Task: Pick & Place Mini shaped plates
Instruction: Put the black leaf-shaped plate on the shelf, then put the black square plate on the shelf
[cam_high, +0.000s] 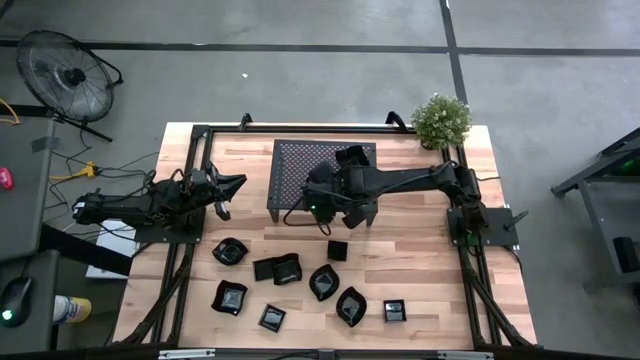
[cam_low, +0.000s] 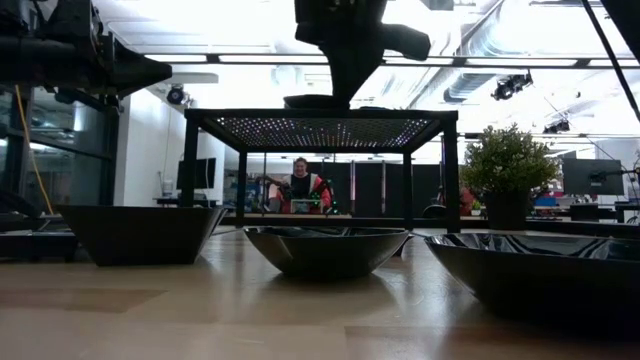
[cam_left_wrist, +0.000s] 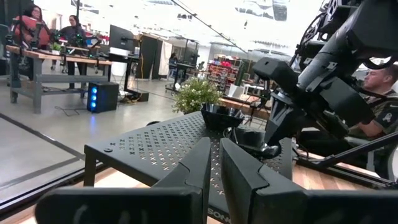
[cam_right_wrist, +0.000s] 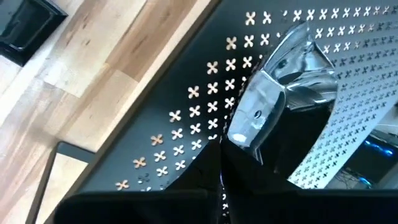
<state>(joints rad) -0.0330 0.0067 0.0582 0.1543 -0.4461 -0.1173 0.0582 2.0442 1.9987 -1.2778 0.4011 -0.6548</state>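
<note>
Right tool on black perforated mesh rack.
Closed on glossy black mini plate; left tool narrow, beside rack.

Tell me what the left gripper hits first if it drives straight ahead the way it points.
Likely the rack: the left gripper points at its near edge, fingers nearly together. Past that edge stand a plate and the right arm. Depth is unclear.

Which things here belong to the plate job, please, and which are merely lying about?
Job: mini shaped plates on the table; one plate on the mesh rack, held by the right gripper; left gripper waiting.
Lying about: potted plant, fan.
</note>
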